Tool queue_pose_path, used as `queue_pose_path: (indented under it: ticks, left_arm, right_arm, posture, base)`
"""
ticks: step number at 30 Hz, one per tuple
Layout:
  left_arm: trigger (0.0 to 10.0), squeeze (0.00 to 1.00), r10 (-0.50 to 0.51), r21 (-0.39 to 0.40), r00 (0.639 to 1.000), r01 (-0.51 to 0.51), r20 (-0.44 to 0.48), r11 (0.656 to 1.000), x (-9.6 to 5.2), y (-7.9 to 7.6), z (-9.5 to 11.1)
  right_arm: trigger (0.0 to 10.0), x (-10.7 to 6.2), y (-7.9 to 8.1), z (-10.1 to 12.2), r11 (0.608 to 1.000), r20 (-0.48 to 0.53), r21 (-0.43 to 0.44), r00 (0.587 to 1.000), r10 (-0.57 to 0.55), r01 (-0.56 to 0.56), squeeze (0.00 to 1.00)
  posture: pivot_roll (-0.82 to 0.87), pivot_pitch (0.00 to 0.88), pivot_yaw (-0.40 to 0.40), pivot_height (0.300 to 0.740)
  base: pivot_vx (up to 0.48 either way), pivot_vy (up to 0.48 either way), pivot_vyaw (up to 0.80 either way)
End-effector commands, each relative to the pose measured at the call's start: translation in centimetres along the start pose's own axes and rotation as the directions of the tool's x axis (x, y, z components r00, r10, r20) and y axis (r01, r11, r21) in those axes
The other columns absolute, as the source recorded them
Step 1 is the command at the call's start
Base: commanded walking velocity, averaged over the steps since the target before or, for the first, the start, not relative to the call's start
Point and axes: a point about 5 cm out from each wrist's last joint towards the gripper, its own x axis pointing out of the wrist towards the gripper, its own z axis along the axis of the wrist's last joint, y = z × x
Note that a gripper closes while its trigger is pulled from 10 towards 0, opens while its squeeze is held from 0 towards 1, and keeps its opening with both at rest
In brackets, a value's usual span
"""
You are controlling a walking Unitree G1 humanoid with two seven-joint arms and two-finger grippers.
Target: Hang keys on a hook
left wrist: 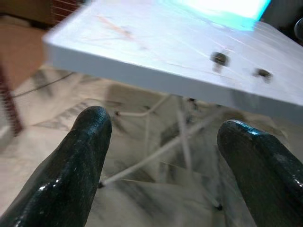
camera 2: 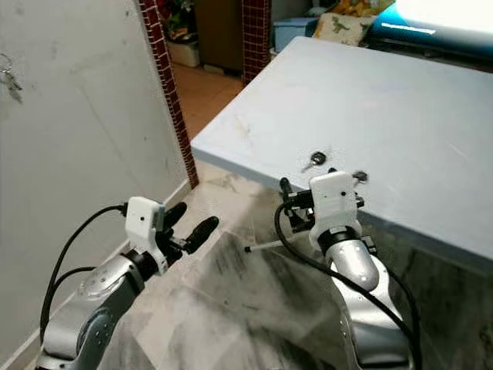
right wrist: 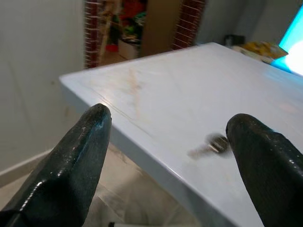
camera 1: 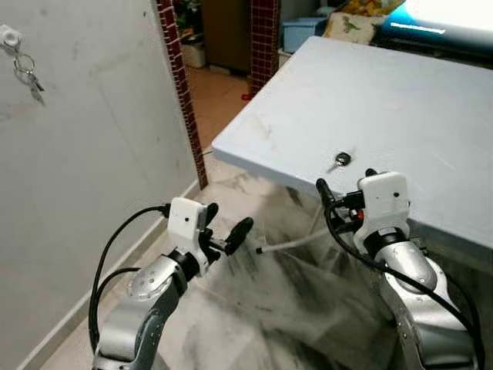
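Landmark is the pale blue table (camera 1: 400,108). Far off its left corner, high on the white wall (camera 1: 85,154), a white hook (camera 1: 9,36) already carries a key ring (camera 1: 27,71), hung there, probably to mark where keys belong. Left gripper (camera 1: 225,228) hovers a little above table height over the marbled floor (camera 1: 269,301), short of the table's near edge, fingers spread wide with nothing between them; looks like a ready pose, not a grasp. On the table just inside the near edge lies a black-headed key (camera 1: 341,159), the thing to pick up, well apart from the hook. Right gripper (right wrist: 165,142) sits just at that edge beside the key, fingers apart and empty, likely lining up a grab.

Right eye and left wrist views show a second key (camera 2: 359,176) to the right of the first; in the left eye view the right wrist covers it. Head views alone give the hook.
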Motion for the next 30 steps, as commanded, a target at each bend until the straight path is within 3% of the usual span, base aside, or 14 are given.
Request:
queue_pose_path:
  ticks: [1,22,30]
  left_arm:
    - [10.0,0.0,0.011,0.007,1.0,-0.011,0.0,1.0,-0.3,0.32,0.16]
    - [10.0,0.0,-0.022,0.001,0.999,0.022,-0.028,1.0,-0.26,-0.16,-0.32]
    - [10.0,0.0,-0.015,0.002,0.999,0.015,-0.039,1.0,-0.27,-0.1,-0.45]
  right_arm:
    - [10.0,-0.01,0.35,0.11,1.0,0.004,0.009,1.0,0.012,-0.012,0.0]
    - [10.0,0.03,0.56,-0.03,1.0,-0.007,0.01,1.0,0.021,-0.021,0.0]
    - [10.0,0.07,0.66,0.04,1.0,-0.005,0.01,1.0,0.024,-0.024,0.0]
  posture:
    - [-0.09,0.107,0.053,0.74]
    - [-0.09,0.11,0.051,0.74]
    - [-0.09,0.11,0.051,0.74]
  base:
    - [0.394,0.0,0.0]
    - [0.309,0.0,-0.69]
    - [0.03,0.0,-0.11]
